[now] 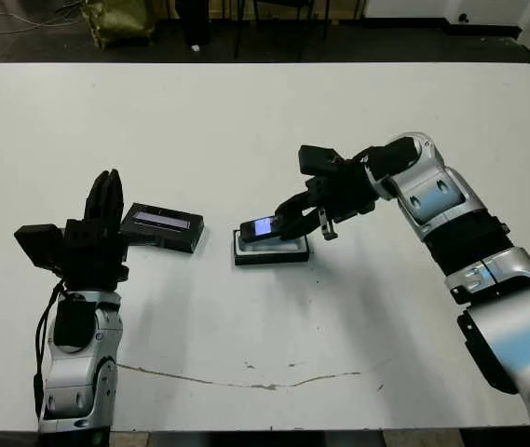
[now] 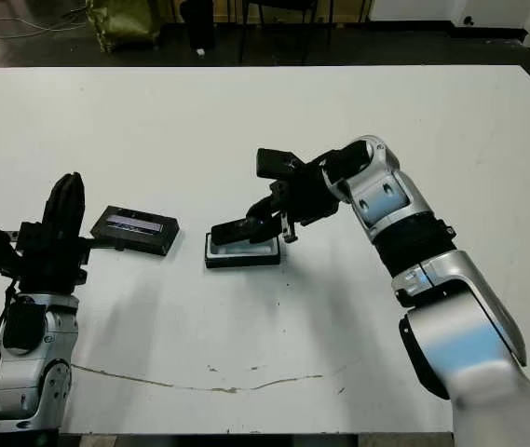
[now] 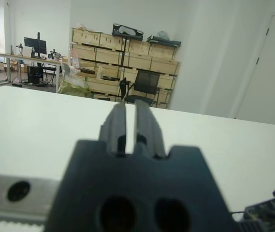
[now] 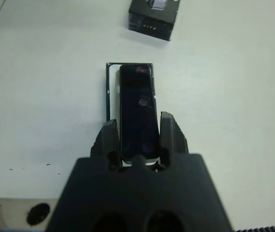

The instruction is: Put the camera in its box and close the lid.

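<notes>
- Between the right gripper's point(image 4: 138, 133) fingers, the camera point(image 4: 137, 111) is being clamped, hovering over the box point(image 1: 271, 250).
- Left gripper point(image 1: 108, 197) is pointing upward, fingers nearly together, beside the lid point(image 1: 162, 226).

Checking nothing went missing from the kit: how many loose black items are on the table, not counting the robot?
3: the camera held in the right gripper over the box, and the lid lying near the left gripper.

Bright even overhead light, soft shadows on white table point(image 1: 246, 121), wrist views' near foregrounds blurred
</notes>
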